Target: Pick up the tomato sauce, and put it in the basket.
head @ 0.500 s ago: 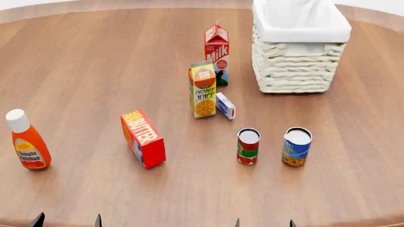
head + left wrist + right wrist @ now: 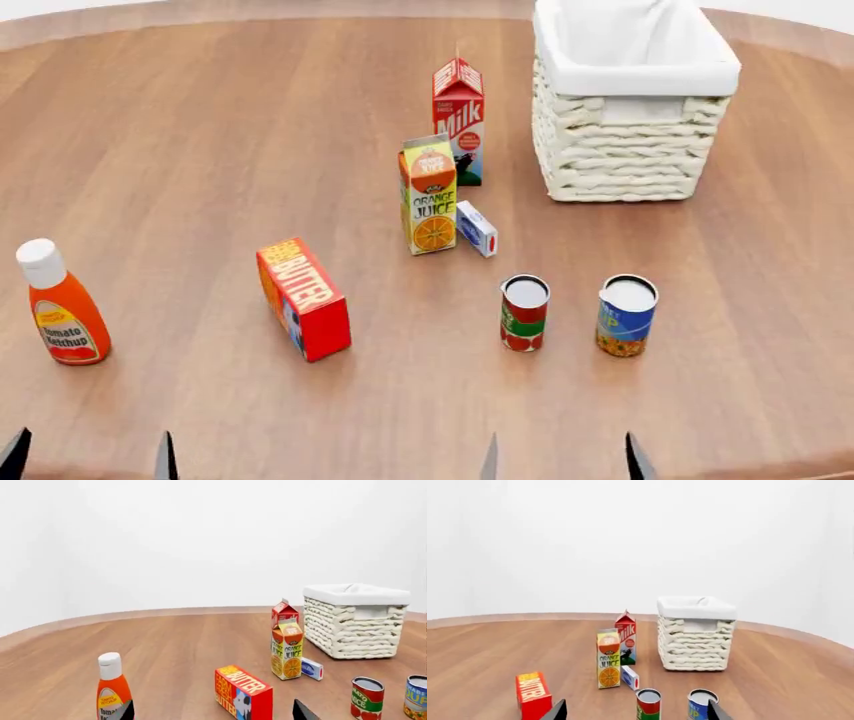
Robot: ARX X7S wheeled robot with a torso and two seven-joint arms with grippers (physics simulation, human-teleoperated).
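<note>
The tomato sauce is a red and green can [image 2: 525,313] standing upright on the wooden table, left of a blue can [image 2: 626,315]. It also shows in the right wrist view [image 2: 648,705] and the left wrist view [image 2: 367,698]. The cream wicker basket [image 2: 627,150] with a white liner stands at the far right, also in the right wrist view [image 2: 695,647]. My right gripper [image 2: 563,462] is open and empty at the near edge, short of the two cans; its tips frame them in the right wrist view [image 2: 637,712]. My left gripper [image 2: 90,460] is open and empty, near the ketchup bottle.
A ketchup bottle [image 2: 62,305] stands near left. A red butter box [image 2: 304,297] stands at centre left. An orange juice carton [image 2: 429,195], a milk carton [image 2: 458,118] and a small blue-white box [image 2: 477,228] stand left of the basket, farther back than the cans.
Both pairs of fingertips show higher in the head view and stand wider apart. The things on the table have not moved.
</note>
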